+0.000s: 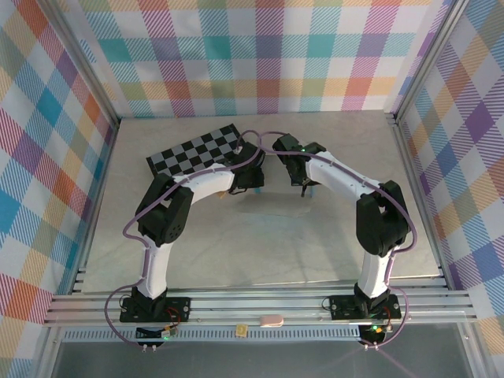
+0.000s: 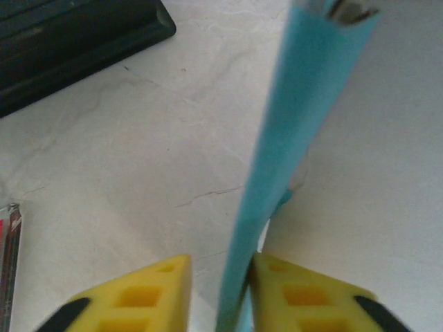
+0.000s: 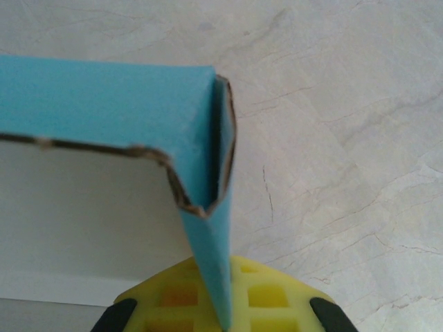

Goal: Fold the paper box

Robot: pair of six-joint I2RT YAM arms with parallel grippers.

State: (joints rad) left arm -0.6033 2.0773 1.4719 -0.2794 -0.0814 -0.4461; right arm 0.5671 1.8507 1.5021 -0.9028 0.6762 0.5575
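Currently the paper box (image 3: 104,97) sits at mid-table (image 1: 260,244), just in front of the black-and-grey chessboard (image 1: 197,150), between the tips of the left arm (image 1: 197,185) and the right arm (image 1: 346,179); in the top view small teal slivers (image 1: 309,191) of it are visible under both arms.

Right wrist view: the right fingers (image 3: 277,297) are closed on a thin teal panel seen edge-on, with yellow pad material against both faces; beyond the grip the cardboard turns a corner, showing a teal outer wall, a white inner side and a raw brown cut edge.

Left wrist view: the left fingers (image 2: 159,297) are set narrowly about another teal panel (image 2: 304,104); the panel touches the finger at the right of that view; a slim strip of table is visible between the panel and the other finger; whether the panel is clamped cannot be told. A dark corner of the chessboard (image 2: 69,41) lies at upper left.
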